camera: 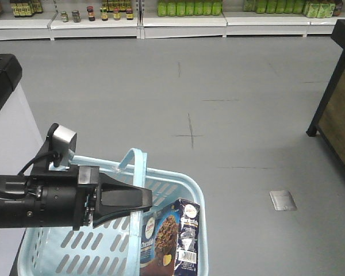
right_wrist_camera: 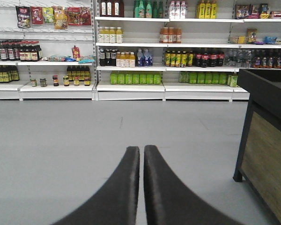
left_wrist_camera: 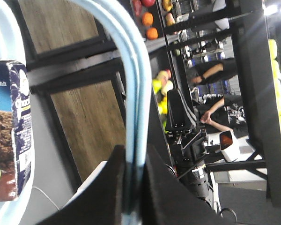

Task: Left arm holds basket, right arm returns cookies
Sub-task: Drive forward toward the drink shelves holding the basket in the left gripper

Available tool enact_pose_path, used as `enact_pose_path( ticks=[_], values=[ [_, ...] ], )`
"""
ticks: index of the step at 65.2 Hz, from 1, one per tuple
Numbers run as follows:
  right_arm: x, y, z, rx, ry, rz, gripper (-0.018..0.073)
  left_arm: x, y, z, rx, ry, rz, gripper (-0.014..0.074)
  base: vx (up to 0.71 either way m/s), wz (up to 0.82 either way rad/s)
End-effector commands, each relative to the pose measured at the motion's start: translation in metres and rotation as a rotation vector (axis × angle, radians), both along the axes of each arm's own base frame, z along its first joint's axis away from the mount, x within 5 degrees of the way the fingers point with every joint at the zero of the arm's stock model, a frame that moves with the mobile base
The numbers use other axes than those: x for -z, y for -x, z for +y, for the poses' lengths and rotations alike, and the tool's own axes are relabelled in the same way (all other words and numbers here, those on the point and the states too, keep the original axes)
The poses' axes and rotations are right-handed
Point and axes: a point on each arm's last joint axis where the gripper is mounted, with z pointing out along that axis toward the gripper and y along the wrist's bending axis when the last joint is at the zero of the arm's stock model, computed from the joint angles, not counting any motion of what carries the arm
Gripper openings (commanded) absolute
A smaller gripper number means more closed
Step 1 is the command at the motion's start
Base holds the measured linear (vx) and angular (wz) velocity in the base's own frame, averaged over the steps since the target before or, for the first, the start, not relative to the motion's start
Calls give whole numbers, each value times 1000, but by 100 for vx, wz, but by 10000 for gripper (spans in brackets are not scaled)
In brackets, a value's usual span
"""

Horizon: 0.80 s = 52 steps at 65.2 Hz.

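While left hand [camera: 146, 198] clamps basket [camera: 184, 181] handle [camera: 139, 167], cookies [camera: 172, 238] stand upright inside; right hand [right_wrist_camera: 141, 154] pressed together, holding nothing.

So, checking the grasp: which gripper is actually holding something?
The left gripper, closed on the basket handle; the right gripper is shut on nothing.

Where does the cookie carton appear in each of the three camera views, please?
Front view: the cookies stand at bottom centre, inside the basket, near its right wall.
Left wrist view: the cookies are at the left edge, mid-height.
Right wrist view: not in it.
Shared landmark: the black wood-panelled stand shows in all three.
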Motion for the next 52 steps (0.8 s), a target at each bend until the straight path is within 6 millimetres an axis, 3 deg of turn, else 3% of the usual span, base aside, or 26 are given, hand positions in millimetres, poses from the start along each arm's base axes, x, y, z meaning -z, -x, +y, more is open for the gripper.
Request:
enact_pose_path(
  ticks=[1,52],
  values=[
    [-2,0,0,1,8,-67,-6,-29,2,-2,-5,158,-41,-3,54,6],
    [-1,0,0,1,8,-61,-6,-28,1,-2,-12,157,-37,-3,54,1]
  ],
)
